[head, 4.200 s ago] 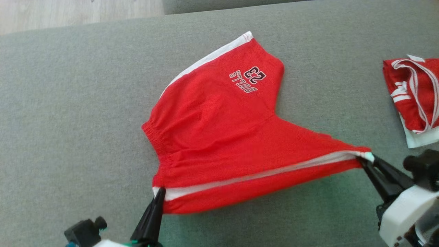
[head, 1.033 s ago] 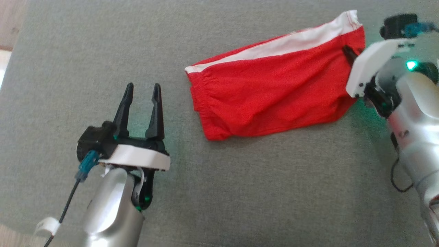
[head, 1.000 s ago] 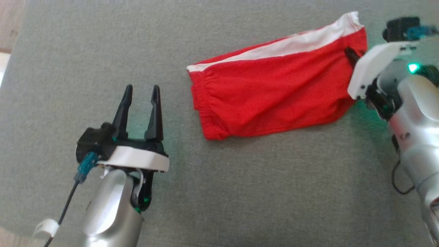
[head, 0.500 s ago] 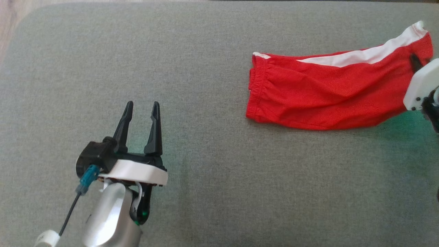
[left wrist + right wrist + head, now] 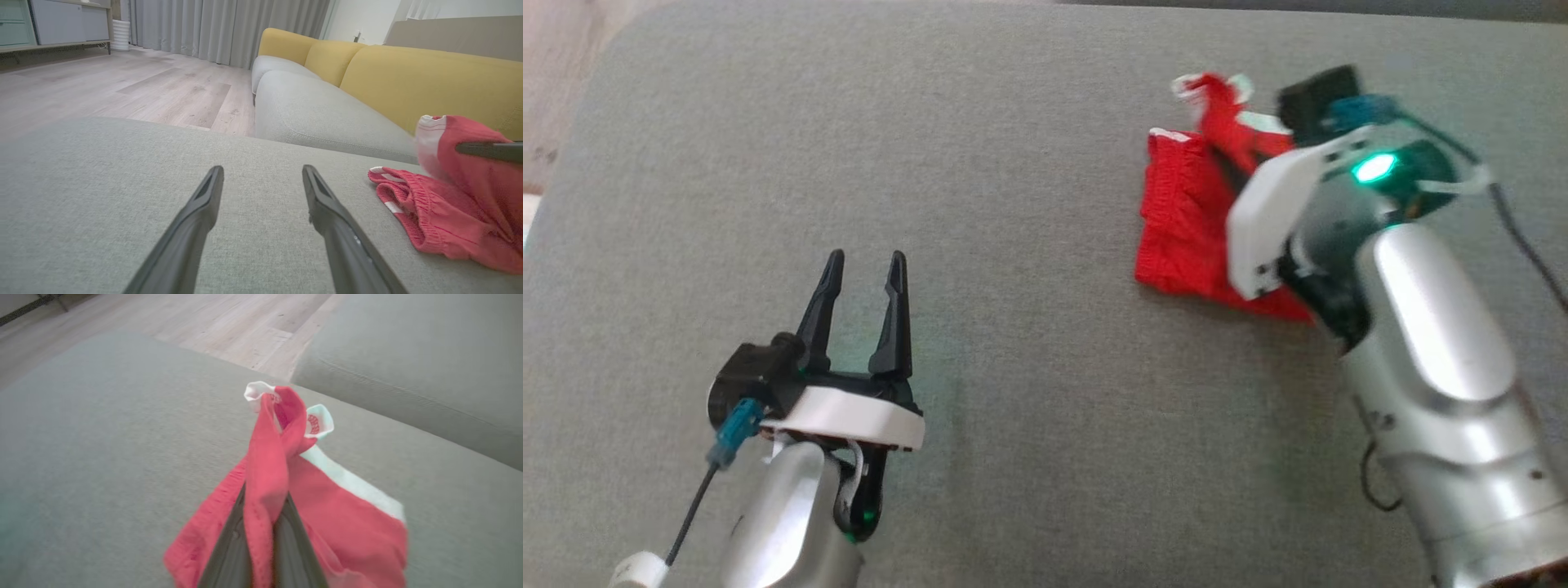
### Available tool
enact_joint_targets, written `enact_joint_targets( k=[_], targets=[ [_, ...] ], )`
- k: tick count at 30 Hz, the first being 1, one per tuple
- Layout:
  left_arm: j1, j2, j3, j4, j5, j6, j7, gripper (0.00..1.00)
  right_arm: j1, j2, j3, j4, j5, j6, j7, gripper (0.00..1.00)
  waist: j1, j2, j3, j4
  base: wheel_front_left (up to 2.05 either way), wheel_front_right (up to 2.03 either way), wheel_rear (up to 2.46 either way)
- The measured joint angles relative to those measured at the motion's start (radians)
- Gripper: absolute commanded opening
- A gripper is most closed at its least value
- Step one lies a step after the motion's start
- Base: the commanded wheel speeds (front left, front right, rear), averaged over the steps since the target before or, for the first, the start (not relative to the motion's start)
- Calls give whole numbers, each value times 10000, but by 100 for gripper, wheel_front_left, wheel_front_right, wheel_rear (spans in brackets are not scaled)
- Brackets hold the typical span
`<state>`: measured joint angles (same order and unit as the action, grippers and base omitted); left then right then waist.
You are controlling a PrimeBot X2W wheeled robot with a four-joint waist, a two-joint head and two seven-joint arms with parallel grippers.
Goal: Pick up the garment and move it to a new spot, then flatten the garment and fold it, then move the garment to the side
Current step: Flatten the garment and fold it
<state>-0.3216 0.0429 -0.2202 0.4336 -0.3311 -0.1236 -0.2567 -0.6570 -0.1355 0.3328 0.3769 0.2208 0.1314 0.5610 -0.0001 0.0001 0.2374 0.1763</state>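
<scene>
The right gripper (image 5: 263,539) is clamped on the garment (image 5: 351,522). A narrow ridge of red cloth is pinched between its two dark, tapered fingers (image 5: 229,547) and drawn up into a twisted peak, with two white hem corners at the top. A broad white stripe is seen running down one side of the lifted part. The fabric is thin and soft, with a fine mesh look, and it is creased wherever it is gathered. Below the grip, the rest of the garment is heaped on the cushion (image 5: 1013,245) at the upper right of the head view. Its puckered elastic waistband (image 5: 1168,204) is turned toward the robot's left. Behind the fingers, a white angular housing and a smooth silver forearm are seen, with a green light (image 5: 1372,167) lit on the wrist.

The left gripper (image 5: 866,261) is held with its pointed black fingers spread apart. It is low over the cushion and well apart from the garment, to its left.

The cushion is covered in a grey-green woven cloth with a fine, even grain, and its corner is rounded. Beyond it, a sofa (image 5: 408,77) with a padded yellow back and a pale grey seat is seen, along with a pale wood-plank floor (image 5: 143,85) and pleated grey curtains (image 5: 229,28).
</scene>
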Motion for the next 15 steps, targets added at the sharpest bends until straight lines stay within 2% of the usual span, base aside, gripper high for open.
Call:
enact_joint_targets(
  k=[6,7,8,9,15],
  targets=[
    [-10,-8,-46,2,-50,-2,0,100,8,435,414,562,-10,2,77,0,1,0,211,371,0,0,0],
    [-12,-8,-52,2,-92,-4,0,100,8,445,408,731,-10,0,17,14,1,0,235,423,0,0,0],
    [-12,-12,-52,4,-128,-6,0,100,5,464,360,884,-6,2,-27,63,1,0,254,468,0,0,0],
    [-12,-12,-52,6,-130,-8,0,100,5,499,295,1012,-6,2,-111,100,1,0,264,502,0,0,0],
    [-5,-13,-15,27,-130,-8,0,100,-12,594,-476,940,430,0,-1212,100,1,0,119,455,0,0,0]
  ],
)
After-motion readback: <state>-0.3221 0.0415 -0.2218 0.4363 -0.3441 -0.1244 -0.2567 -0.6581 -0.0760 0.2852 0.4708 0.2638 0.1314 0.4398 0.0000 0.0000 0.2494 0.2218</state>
